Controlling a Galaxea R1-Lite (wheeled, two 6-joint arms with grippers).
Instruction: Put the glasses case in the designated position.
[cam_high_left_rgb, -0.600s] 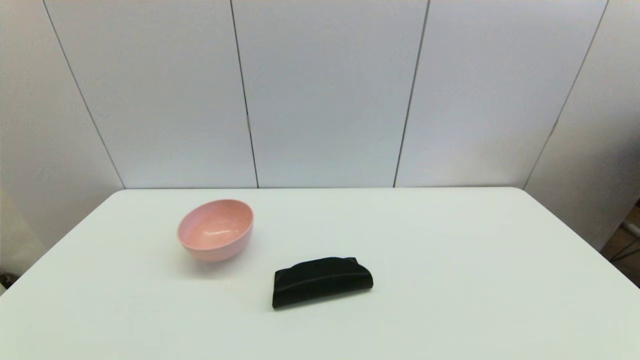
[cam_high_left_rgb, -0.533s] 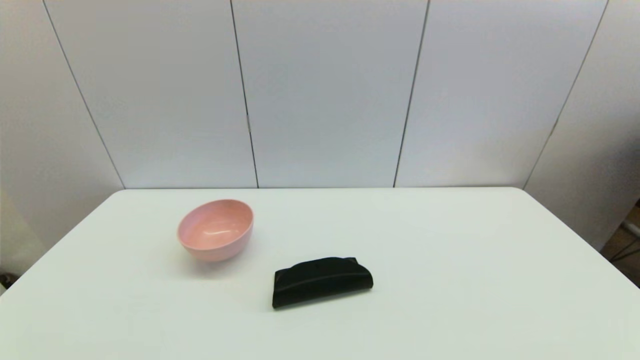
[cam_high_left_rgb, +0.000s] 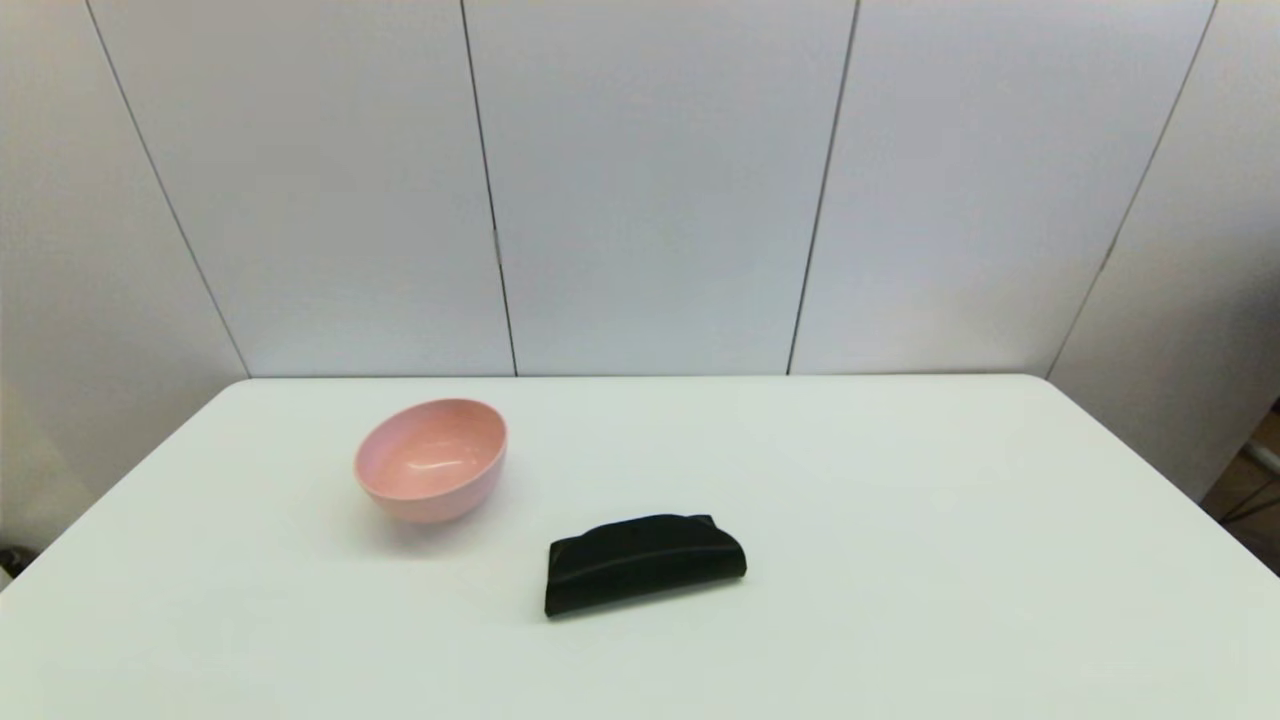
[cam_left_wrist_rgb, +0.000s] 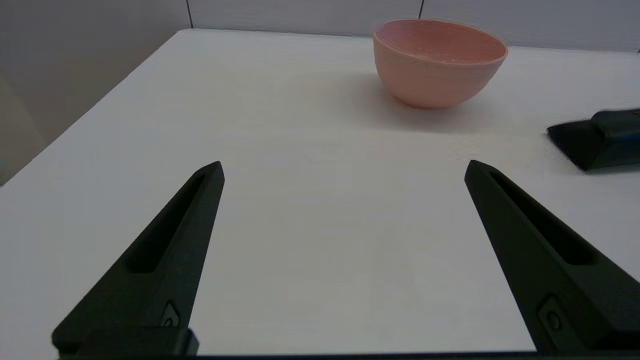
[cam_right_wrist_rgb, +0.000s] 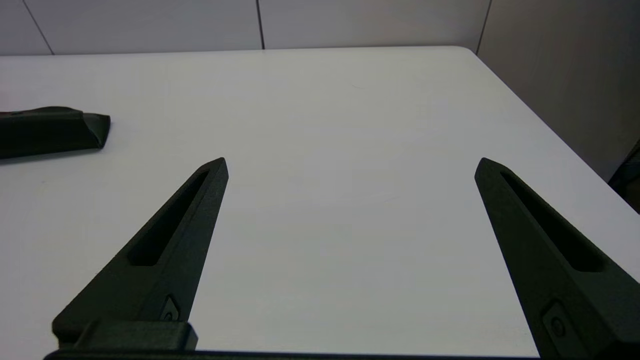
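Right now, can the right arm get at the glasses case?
Probably yes: the right pincer is open with only bare table between it and the glasses case; the pink bowl sits apart.

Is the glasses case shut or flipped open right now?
Shut. The glasses case lies flat on the table, flap folded down along its seam, nothing gripping it.

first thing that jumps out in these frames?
The matte black glasses case stands out most, lying alone near the middle of the white table. Next is the pink bowl, upright and apart from the case, farther back on the robot's left. Neither arm shows in the head view; the left gripper and right gripper hang open over bare tabletop, holding nothing.
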